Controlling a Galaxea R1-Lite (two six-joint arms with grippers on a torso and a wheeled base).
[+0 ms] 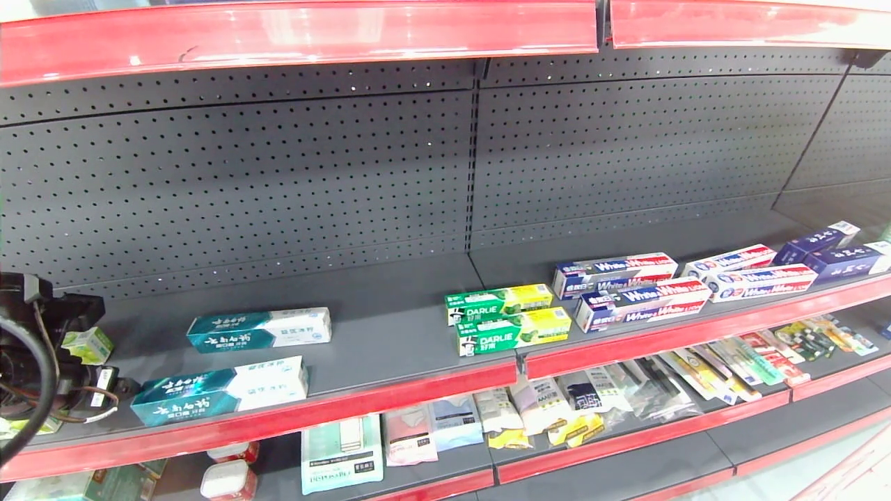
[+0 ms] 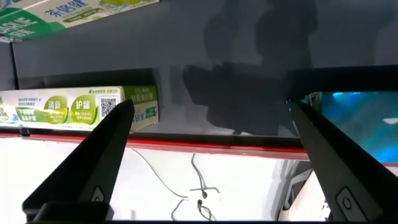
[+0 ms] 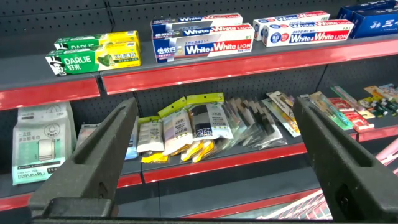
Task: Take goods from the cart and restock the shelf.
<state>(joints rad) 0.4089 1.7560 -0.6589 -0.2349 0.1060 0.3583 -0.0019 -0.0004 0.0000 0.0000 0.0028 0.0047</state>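
Note:
The shelf (image 1: 390, 327) holds rows of toothpaste boxes: two teal-and-white ones (image 1: 259, 329) at the left, two green-and-yellow ones (image 1: 514, 331) in the middle, blue-white-red ones (image 1: 644, 303) and dark blue ones (image 1: 846, 261) to the right. My left arm's wrist (image 1: 38, 355) sits at the shelf's far left end, beside a small light-green box (image 1: 87, 344). The left gripper (image 2: 208, 106) is open and holds nothing; a green-and-yellow box (image 2: 81, 109) and a teal box (image 2: 360, 121) lie beyond its fingers. The right gripper (image 3: 214, 102) is open and empty, facing the shelf front below the blue-white-red boxes.
A lower shelf carries hanging packs (image 3: 186, 127), toothbrush packs (image 3: 336, 109) and a white pouch (image 3: 43, 146). Red price rails (image 1: 445, 390) edge each shelf. A perforated grey back panel (image 1: 278, 174) stands behind, with another red-edged shelf (image 1: 299, 31) overhead.

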